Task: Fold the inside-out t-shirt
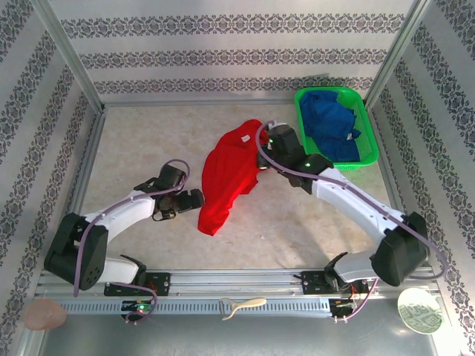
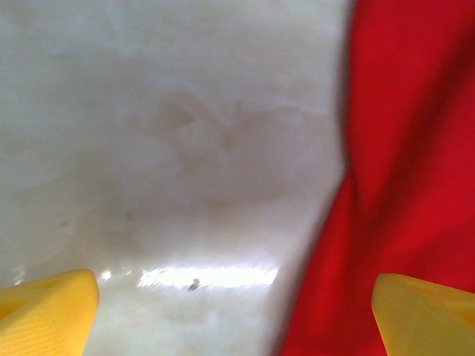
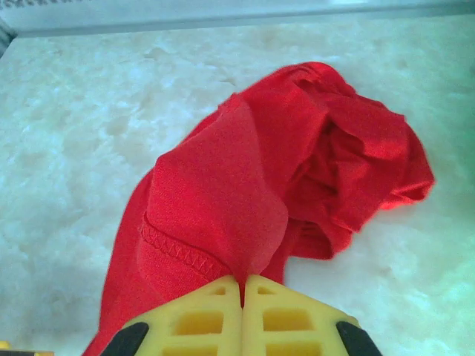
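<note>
Near the middle of the surface (image 1: pixel 148 148), the red t-shirt (image 1: pixel 226 178) lies in a crumpled, elongated heap running from 1 o'clock down toward 7 o'clock. At its 2 o'clock edge the right fingers (image 3: pixel 247 293) are pressed fully together, pinching a fold of the cloth beside a stitched hem. At the shirt's 8 o'clock side the left fingers (image 1: pixel 194 201) stand spread wide, gripping nothing, close to the cloth. Farther out at 2 o'clock, a green basket (image 1: pixel 326 90) holds a blue garment (image 1: pixel 330 126).
</note>
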You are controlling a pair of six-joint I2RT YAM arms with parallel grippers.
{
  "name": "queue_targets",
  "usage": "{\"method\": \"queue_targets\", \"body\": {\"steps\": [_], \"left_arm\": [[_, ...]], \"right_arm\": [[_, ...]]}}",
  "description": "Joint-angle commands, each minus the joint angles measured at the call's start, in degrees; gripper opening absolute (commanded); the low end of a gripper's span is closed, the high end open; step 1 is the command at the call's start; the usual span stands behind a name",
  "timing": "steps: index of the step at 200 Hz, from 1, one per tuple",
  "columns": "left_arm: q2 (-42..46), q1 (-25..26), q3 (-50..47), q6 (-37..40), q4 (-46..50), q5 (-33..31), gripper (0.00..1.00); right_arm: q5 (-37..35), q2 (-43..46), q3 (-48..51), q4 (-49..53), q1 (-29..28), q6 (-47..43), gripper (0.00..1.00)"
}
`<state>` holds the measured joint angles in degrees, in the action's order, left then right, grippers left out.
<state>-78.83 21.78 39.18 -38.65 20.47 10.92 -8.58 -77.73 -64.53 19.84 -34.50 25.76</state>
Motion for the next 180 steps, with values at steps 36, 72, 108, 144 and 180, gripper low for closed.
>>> {"method": "queue_targets", "body": {"steps": [36, 72, 108, 144, 180], "left_arm": [[-2.7, 7.9, 1.3, -2.1, -7.6, -1.2, 0.94], [1.3, 14.2, -1.3, -6.6, -7.8, -5.0, 0.95], [2.9, 19.7, -3.6, -11.2, -9.0, -7.7, 0.95], [1.5, 25.4, -2.5, -13.3, -10.1, -11.0, 0.96], [-3.8, 28.4, 0.9, -13.5, -12.2, -10.7, 0.97]], "right_arm": [[3.7, 2.6, 6.7, -0.9, 2.7, 4.4, 0.00], [3.5, 6.5, 8.8, -0.4, 6.0, 5.6, 0.00], [4.9, 13.9, 10.1, 1.2, 11.6, 7.0, 0.00], [4.2, 20.5, 10.6, 3.1, 16.7, 8.5, 0.00], [5.2, 21.1, 11.4, 3.4, 17.6, 8.8, 0.00]]}}
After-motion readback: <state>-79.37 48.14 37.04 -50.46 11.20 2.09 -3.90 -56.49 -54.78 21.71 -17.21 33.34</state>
